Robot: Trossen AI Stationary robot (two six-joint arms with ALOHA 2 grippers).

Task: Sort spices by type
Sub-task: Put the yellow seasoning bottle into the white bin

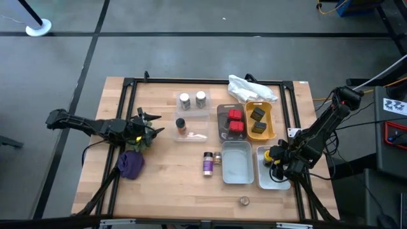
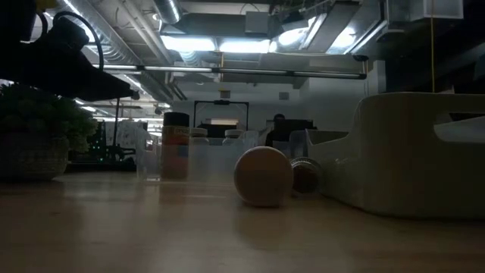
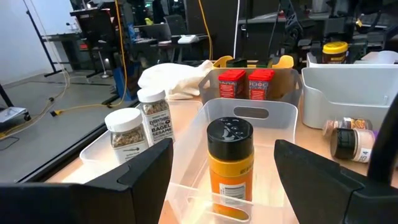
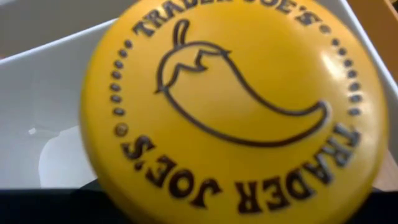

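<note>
My left gripper point(image 1: 152, 127) is open, level above the table's left part, its fingers pointing at a dark-capped orange jar point(image 3: 230, 162) that stands in a clear bin point(image 1: 191, 130). It touches nothing. Two white-capped jars point(image 1: 184, 100) stand in a second clear bin behind it. Red tins point(image 1: 236, 121) sit in a dark tray and dark tins point(image 1: 257, 117) in a yellow tray. My right gripper point(image 1: 278, 162) hangs over the small white bin point(image 1: 273, 181) at the right. A yellow-lidded jar point(image 4: 230, 106) fills its wrist view and hides its fingertips.
Two jars point(image 1: 208, 163) lie on the table beside an empty white bin point(image 1: 236, 162). A small round tin point(image 1: 244, 201) lies near the front edge. A purple cloth lump point(image 1: 131, 164) lies by the left arm. A white bag point(image 1: 251, 88) lies at the back.
</note>
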